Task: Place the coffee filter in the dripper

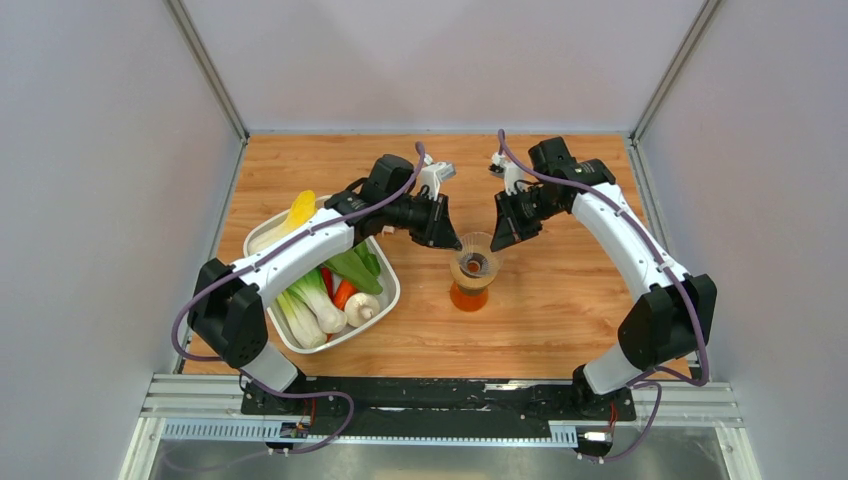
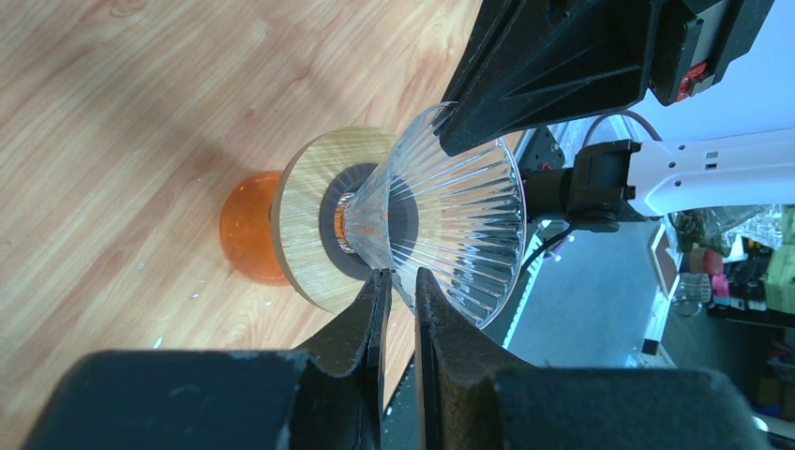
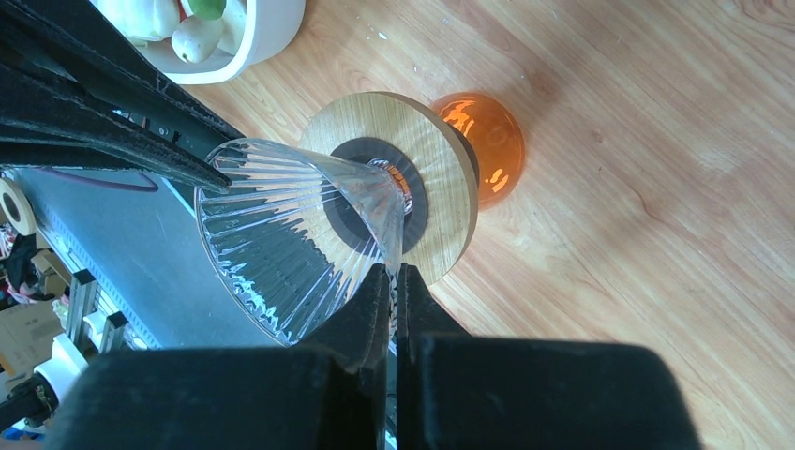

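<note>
The coffee filter is a clear ribbed cone. It sits upright in the dripper, an orange-tinted glass vessel [image 1: 469, 297] with a tan wooden ring collar, at mid-table. My left gripper [image 1: 448, 240] pinches the cone's rim wall on its left side; in the left wrist view [image 2: 400, 277] the wall runs between the near-closed fingers. My right gripper [image 1: 500, 238] pinches the rim on the opposite side, shut on the thin wall in the right wrist view [image 3: 395, 270]. The cone [image 3: 281, 234] looks empty.
A white bowl [image 1: 390, 292] of vegetables stands left of the dripper, under my left arm. Grey enclosure walls close the table at the back and sides. The black rail lies along the near edge.
</note>
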